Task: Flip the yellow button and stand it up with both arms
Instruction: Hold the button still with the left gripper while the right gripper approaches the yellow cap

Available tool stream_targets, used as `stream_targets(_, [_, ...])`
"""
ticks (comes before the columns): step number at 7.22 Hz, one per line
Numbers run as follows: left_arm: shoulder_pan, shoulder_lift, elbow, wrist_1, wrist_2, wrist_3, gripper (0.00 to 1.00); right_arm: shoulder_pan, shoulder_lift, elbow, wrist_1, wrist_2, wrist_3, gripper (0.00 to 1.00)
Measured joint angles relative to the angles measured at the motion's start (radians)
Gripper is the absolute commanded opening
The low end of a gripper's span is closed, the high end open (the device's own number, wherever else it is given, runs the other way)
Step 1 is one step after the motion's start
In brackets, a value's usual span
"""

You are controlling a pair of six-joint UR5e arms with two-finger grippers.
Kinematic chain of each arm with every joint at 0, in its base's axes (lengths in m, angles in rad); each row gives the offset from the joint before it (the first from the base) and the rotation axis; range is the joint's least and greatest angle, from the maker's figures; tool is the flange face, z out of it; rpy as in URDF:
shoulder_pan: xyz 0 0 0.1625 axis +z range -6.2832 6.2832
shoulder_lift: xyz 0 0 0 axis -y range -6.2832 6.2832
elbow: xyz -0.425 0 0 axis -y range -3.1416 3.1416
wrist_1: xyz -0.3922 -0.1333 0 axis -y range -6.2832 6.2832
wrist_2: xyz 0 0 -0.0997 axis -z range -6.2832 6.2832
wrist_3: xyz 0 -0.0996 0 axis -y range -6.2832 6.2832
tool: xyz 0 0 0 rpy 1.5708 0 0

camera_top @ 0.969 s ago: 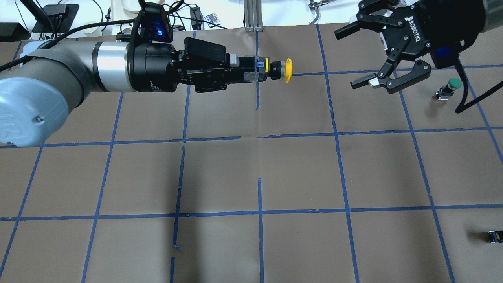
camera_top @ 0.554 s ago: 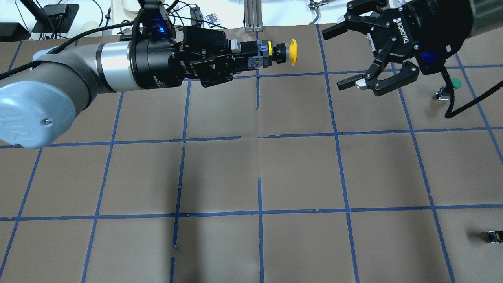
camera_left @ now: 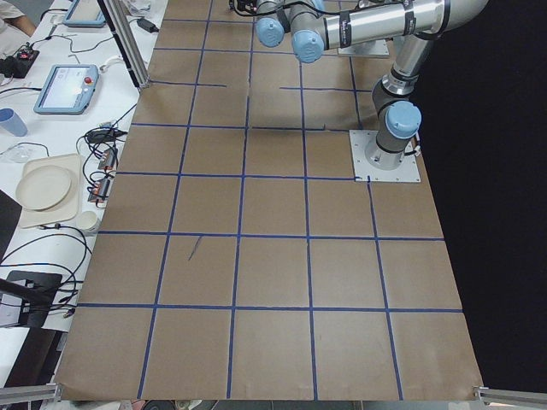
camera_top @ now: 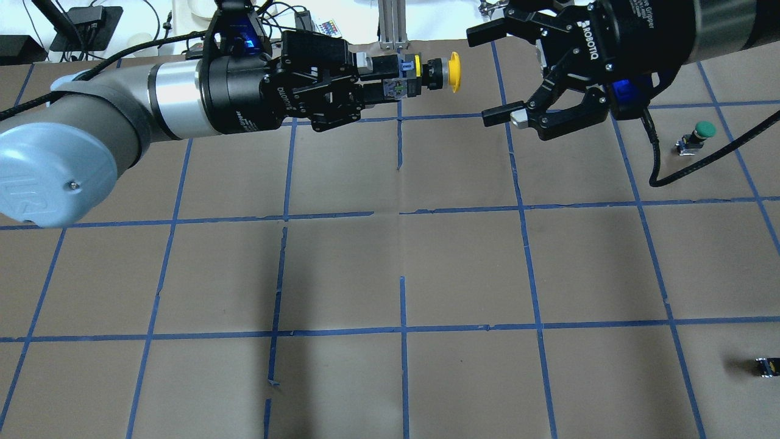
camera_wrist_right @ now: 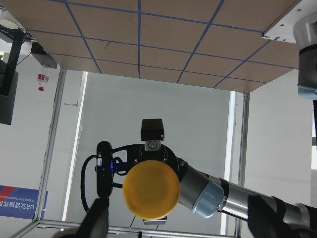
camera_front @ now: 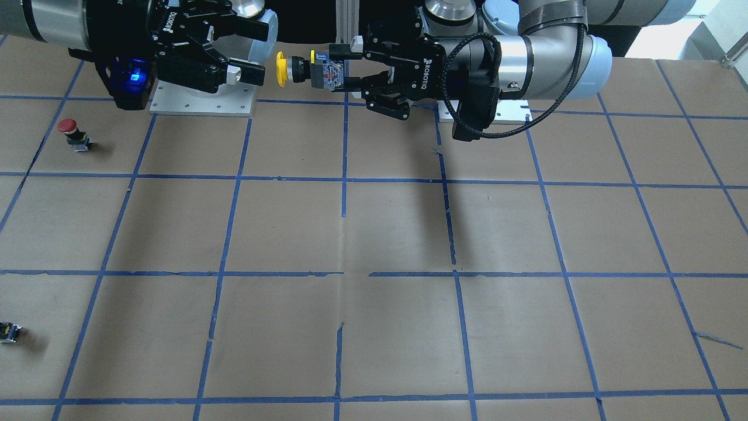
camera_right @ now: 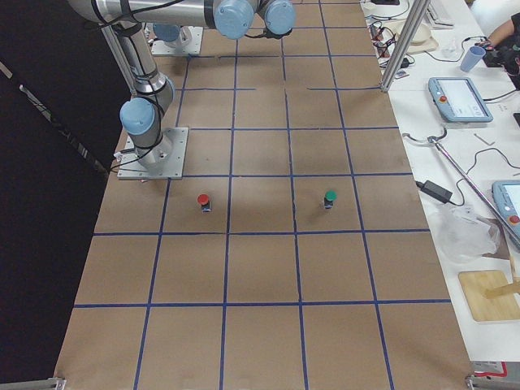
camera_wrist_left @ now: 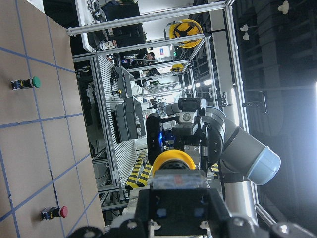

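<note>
My left gripper (camera_top: 390, 78) is shut on the dark body of the yellow button (camera_top: 452, 63) and holds it level in the air, cap pointing at my right gripper. My right gripper (camera_top: 487, 74) is open, its jaws wide, just to the right of the cap and apart from it. In the front-facing view the yellow button (camera_front: 281, 68) sits between the left gripper (camera_front: 342, 69) and the right gripper (camera_front: 256, 52). The right wrist view faces the yellow cap (camera_wrist_right: 151, 188) head-on, between its fingers (camera_wrist_right: 96, 223). The left wrist view shows the cap (camera_wrist_left: 173, 161) from behind.
A green-capped button (camera_top: 698, 134) stands on the brown table (camera_top: 463, 262) at the right. A red-capped button (camera_front: 73, 132) stands at the front-facing view's left. Its small dark body shows at the top view's right edge, the cap out of view. Cables and clutter line the far edge.
The left gripper lifted the button toward the far edge and now holds it steady. The right gripper has moved left, closer to the yellow cap, still open.
</note>
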Motion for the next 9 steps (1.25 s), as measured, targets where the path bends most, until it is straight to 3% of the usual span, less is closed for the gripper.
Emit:
stream_targets(6, [0.000, 0.002, 0.000, 0.000, 0.000, -0.002, 0.02, 0.027, 0.030, 0.012, -0.003, 0.092, 0.000, 0.97])
stream_targets(9, [0.000, 0.001, 0.000, 0.000, 0.000, -0.002, 0.02, 0.027, 0.043, 0.013, -0.002, 0.095, -0.001, 0.60])
